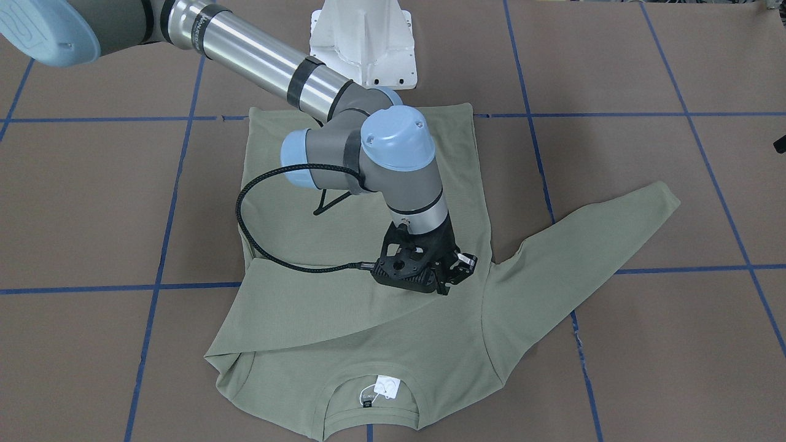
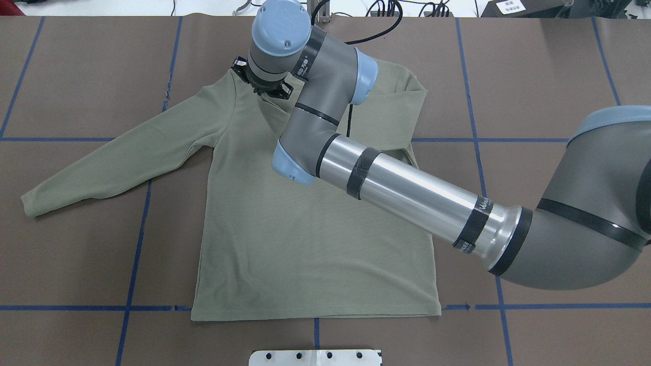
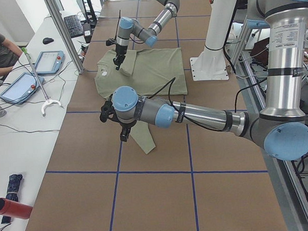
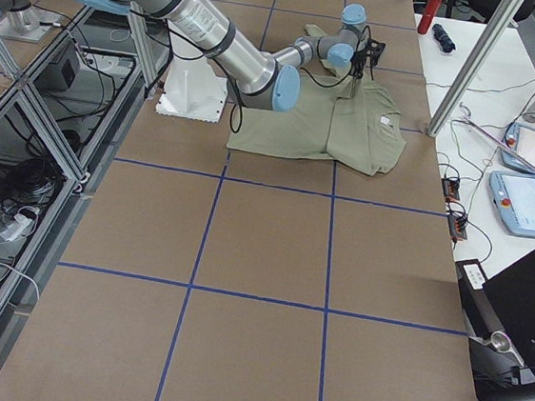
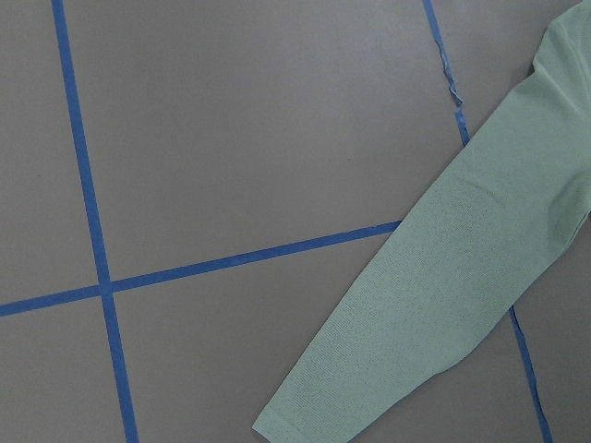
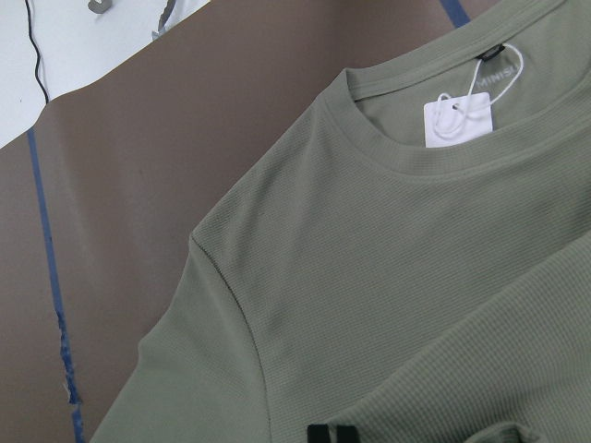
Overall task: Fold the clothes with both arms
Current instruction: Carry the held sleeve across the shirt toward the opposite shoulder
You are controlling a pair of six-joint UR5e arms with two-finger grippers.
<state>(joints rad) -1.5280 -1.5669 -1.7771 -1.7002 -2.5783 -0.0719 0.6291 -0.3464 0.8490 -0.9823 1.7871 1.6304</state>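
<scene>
On a brown table point(image 2: 534, 76) gridded with blue tape point(image 2: 508, 140), a green shirt point(image 2: 305, 229) lies flat with its hem toward the robot's base and its collar, white tag point(image 1: 387, 387) showing, at the far side. A folded sleeve point(image 1: 319, 307) crosses the chest. The right gripper point(image 1: 453, 273) hangs low over the end of that sleeve, near the opposite shoulder seam. Its fingers are pinching cloth, though its wrist camera shows only a black tip at the frame's bottom edge. The free sleeve point(image 2: 117, 162) stretches away on the robot's left, its long axis slanting from the shoulder out and back toward the robot, so that the cuff point(image 5: 286, 420) lies well apart from the body. The left gripper point(image 3: 123, 133) hovers above that outer end, and its wrist camera looks down on cuff and bare table. Its jaws stand open. Judged from this layout, folding the free sleeve inward comes next, and the left arm is plainly the nearer one. The carry would run along the sleeve's axis toward the chest, where the right gripper now sits in the path.
</scene>
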